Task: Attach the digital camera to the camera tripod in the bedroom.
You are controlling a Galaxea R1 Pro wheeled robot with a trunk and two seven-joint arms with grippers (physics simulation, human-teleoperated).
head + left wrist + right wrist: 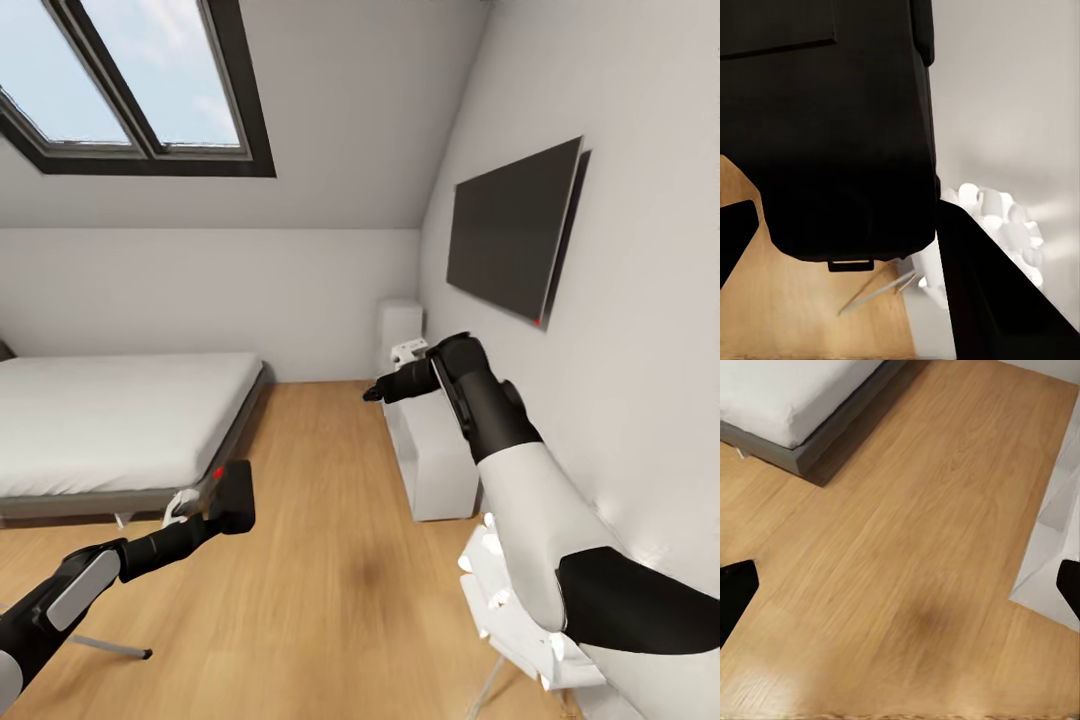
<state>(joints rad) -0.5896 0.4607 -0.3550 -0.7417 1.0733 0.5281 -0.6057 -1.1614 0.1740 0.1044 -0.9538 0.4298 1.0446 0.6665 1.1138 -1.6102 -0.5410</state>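
Note:
My left gripper (215,515) is shut on the digital camera (234,493), a small black box with a red button on top, held above the wood floor in front of the bed. In the left wrist view the camera (832,127) sits between the dark fingers (997,300). My right gripper (375,393) hangs open and empty by the white shelf, and in its wrist view its fingertips (735,592) stand far apart over bare floor. The tripod's head and handle are out of view. A thin silver leg with a dark foot (112,647) lies low at left; I cannot tell what it belongs to.
The white bed on a grey frame (120,500) stands at left under the skylight (130,90). A black TV (512,230) hangs on the right wall above a low white shelf (435,455). A white lamp with a petal-like shade (500,600) is at lower right.

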